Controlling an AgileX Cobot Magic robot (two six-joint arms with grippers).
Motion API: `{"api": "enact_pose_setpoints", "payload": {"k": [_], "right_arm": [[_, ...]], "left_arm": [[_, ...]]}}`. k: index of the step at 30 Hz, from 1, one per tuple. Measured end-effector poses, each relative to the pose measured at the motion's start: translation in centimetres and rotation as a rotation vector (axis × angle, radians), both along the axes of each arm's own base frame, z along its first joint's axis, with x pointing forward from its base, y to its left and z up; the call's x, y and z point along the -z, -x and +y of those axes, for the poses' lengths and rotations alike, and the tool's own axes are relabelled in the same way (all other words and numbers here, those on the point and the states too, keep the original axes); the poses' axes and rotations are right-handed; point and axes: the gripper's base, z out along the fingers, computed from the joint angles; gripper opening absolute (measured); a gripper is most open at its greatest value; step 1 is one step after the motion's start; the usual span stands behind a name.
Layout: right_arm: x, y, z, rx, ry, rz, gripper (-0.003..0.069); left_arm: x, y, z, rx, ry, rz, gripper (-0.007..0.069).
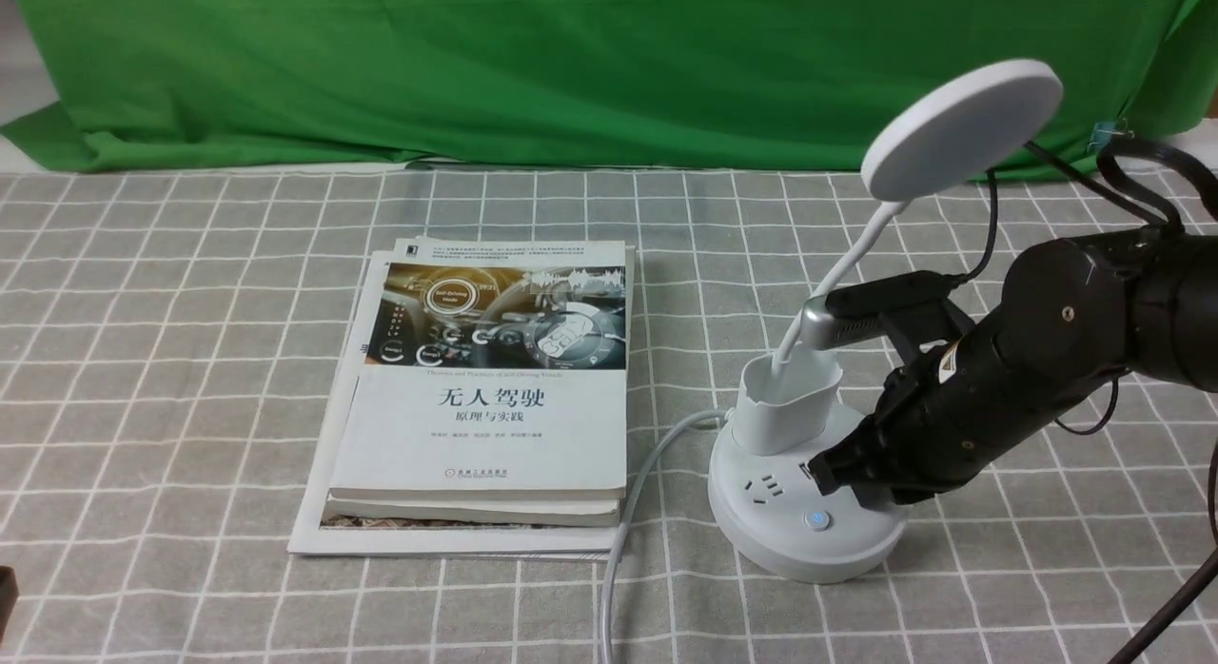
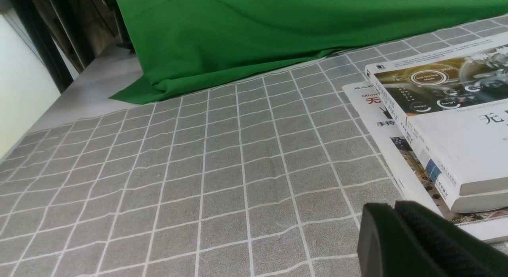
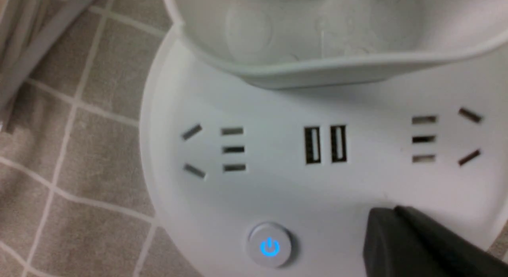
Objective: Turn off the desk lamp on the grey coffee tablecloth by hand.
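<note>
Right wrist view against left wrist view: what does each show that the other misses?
Only the right wrist view shows the lamp base, with its USB ports, sockets and blue-lit power button. Only the left wrist view shows the green backdrop and the top book's cover. Both show the grey tablecloth and their own gripper's dark fingers.

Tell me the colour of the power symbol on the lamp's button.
The power symbol is bright blue, clearest in the right wrist view.
</note>
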Motion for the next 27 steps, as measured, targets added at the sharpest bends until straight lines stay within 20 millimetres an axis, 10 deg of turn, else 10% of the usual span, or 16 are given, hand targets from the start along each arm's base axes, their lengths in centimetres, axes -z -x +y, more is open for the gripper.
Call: {"api": "enact_pose_setpoints", "payload": {"k": [8,16,19,27], "right_arm": [[-2.3,0.4,-1.2,0.043,-0.023,-0.029,0.0036],[-6.3,1.2,-9.0,0.261,-0.022,-0.084,0.0036],[-9.1,3.2,-12.3,0.367,-0.043,-0.238,0.0035],[-13.9,12.5,-13.3,0.357,-0.144,-0.807,0.0035]], "left_arm": [[0.0,0.0,0.0,0.0,0.0,0.0,0.0019],[0.0,0.0,0.0,0.0,-0.001,0.0,0.0019],[0.0,0.0,0.0,0.0,-0.001,0.0,0.0019],[0.0,0.0,0.0,0.0,-0.001,0.0,0.0019]]}}
